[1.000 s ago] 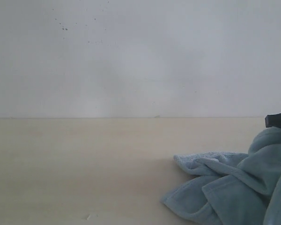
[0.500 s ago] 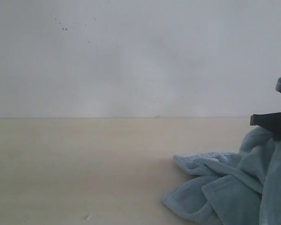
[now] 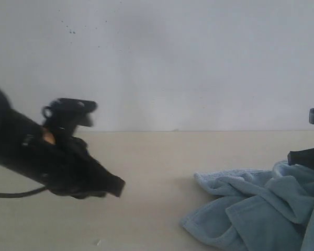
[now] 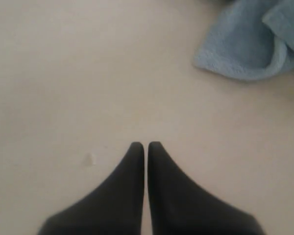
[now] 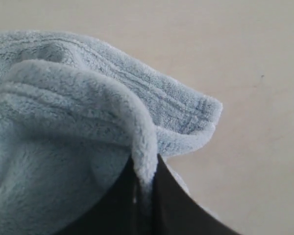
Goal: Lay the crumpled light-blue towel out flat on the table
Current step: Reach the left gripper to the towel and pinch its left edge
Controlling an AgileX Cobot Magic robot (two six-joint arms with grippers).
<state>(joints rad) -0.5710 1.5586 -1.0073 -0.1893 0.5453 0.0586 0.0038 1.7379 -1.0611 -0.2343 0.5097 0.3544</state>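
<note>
Pinching towel (image 5: 78,98); right hand (image 5: 144,171)

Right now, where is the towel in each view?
Exterior: the towel lies crumpled at lower right.
Left wrist: a hemmed fold at the frame's edge, beyond the shut left fingers.
Right wrist: it fills most of the frame, edge pinched between the right fingers.
Shared landmark: the pale chip on the table, in exterior and left wrist views.

Cropped, blurred, unreadable
The towel (image 3: 251,209) and my right gripper (image 3: 299,157) run off the exterior view's right edge; my left arm (image 3: 47,157) is blurred; a speck (image 4: 89,159) on the table (image 4: 49,73) is too small to name.
</note>
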